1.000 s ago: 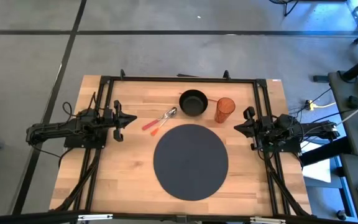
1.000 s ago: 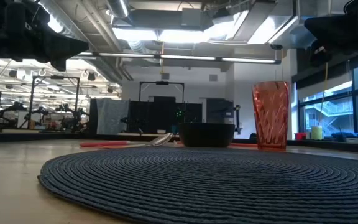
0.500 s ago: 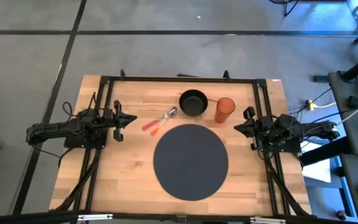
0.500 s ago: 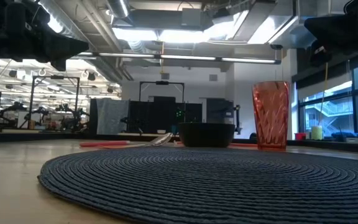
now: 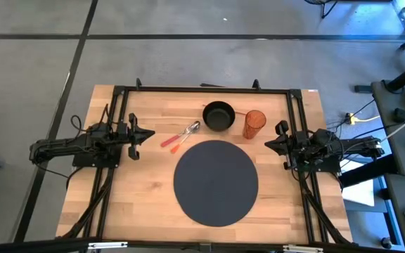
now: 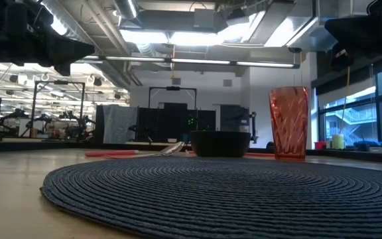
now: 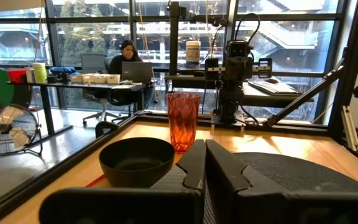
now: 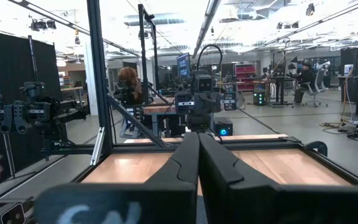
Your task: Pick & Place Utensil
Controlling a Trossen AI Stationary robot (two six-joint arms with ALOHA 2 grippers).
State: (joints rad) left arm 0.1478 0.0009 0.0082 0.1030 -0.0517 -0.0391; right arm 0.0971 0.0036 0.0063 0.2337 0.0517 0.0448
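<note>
Two utensils with orange-red handles, a spoon (image 5: pixel 186 131) and another beside it (image 5: pixel 177 145), lie flat on the wood table, left of the black bowl (image 5: pixel 219 116) and far-left of the round dark placemat (image 5: pixel 215 181). An orange tumbler (image 5: pixel 254 124) stands right of the bowl. My left gripper (image 5: pixel 150 135) hovers at the table's left side, shut, well left of the utensils. My right gripper (image 5: pixel 267 145) waits at the right side, shut, near the tumbler. In the low view the utensils (image 6: pixel 134 153) show as a thin red line left of the bowl (image 6: pixel 219 143).
A black metal frame (image 5: pixel 202 89) runs round the table's far and side edges. The placemat fills the middle; bare wood lies to its left and right. A seated person (image 7: pixel 128 55) is in the room beyond the table.
</note>
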